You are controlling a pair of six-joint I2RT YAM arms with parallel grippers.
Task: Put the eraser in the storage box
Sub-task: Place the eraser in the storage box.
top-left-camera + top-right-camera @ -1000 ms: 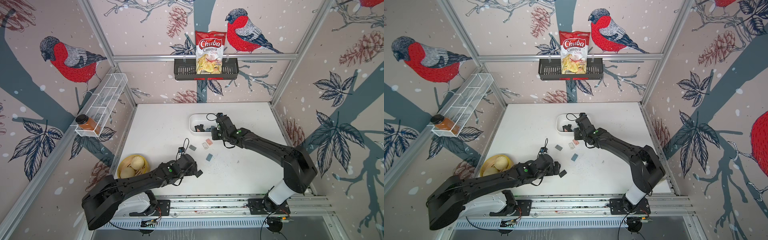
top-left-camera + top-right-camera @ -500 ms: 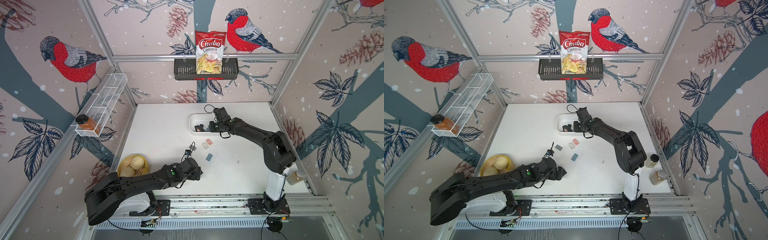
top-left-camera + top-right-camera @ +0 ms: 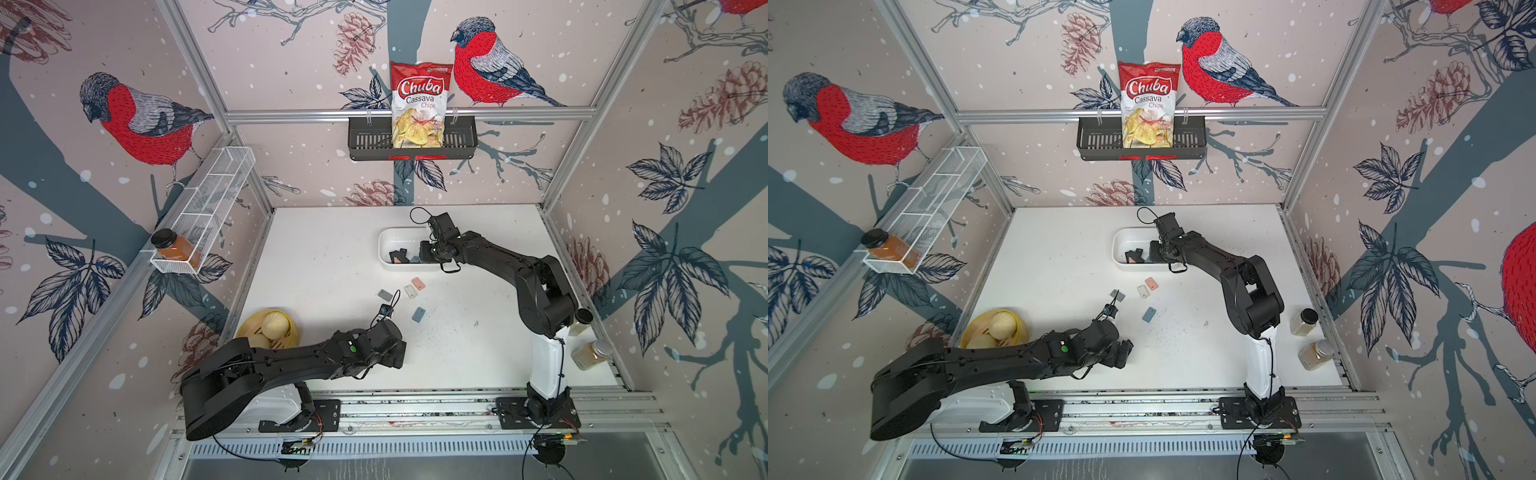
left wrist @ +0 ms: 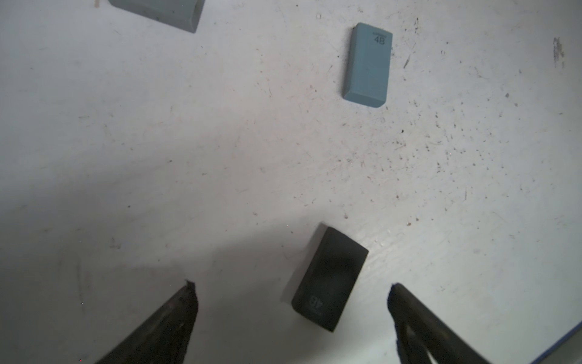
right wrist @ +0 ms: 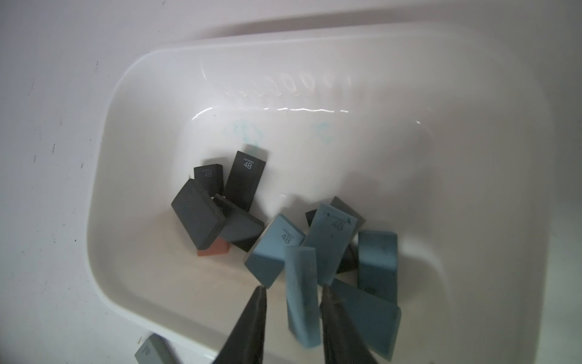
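Right hand (image 5: 294, 290), barely parted, flanks a blue eraser (image 5: 300, 283) over the storage box (image 5: 315, 78) at twelve o'clock; left hand (image 4: 292, 284) spreads wide above a black eraser (image 4: 330, 277).

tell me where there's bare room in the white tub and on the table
Free: the white plastic storage box's far half, between its back wall and the black and blue eraser pile; the white table between box, left wall and yellow bowl. Crowded: the box's near end under the right gripper; the loose erasers between box and left gripper.
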